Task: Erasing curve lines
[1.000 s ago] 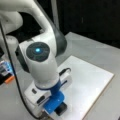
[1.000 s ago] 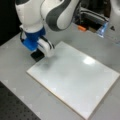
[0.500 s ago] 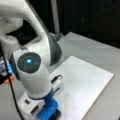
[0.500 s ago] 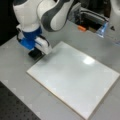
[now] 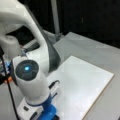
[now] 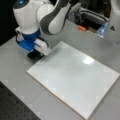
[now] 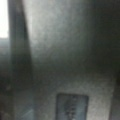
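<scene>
No curve lines show on the white board [image 6: 75, 77] [image 5: 82, 85]; its visible surface is blank in both front views. My gripper [image 6: 33, 53] hangs low at the board's far left corner in a front view, its blue and white hand just off the board's edge over the grey table. Something dark [image 6: 32, 55] sits under the hand, and I cannot tell what it is. In a front view the gripper [image 5: 48, 115] is at the bottom edge, mostly hidden by the arm. The wrist view is filled by a dark grey surface [image 7: 62, 62] very close up.
A grey table [image 6: 15, 75] carries the board. An orange item [image 6: 82, 28] and dark equipment [image 6: 92, 18] lie at the back in a front view. The arm's white body [image 5: 30, 75] covers the board's left part in a front view.
The hand has shifted a little to the left, from over the board's corner to just beyond its edge, and sits slightly lower.
</scene>
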Tool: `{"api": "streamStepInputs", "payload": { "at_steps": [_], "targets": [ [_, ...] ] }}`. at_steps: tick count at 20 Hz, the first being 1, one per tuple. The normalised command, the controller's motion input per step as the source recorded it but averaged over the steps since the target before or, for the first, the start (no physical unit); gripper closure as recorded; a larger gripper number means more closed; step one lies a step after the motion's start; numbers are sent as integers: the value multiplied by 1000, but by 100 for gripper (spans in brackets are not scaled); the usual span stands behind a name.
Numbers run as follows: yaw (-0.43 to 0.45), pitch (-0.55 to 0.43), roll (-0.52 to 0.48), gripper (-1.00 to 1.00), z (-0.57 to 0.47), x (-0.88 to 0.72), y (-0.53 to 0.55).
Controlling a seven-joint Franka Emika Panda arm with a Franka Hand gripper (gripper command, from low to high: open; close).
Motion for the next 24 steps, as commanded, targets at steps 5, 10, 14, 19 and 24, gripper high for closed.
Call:
{"api": "streamStepInputs", "payload": {
  "at_steps": [5,10,14,19,24],
  "targets": [
    [73,-122,82,100,-76,-120,-28],
    [57,-143,95,100,-121,-168,2],
    [62,-174,102,100,-123,-159,-29],
    [69,-203,111,100,-141,-156,-50],
    [33,-211,124,100,-153,-141,-57]
  ]
}}
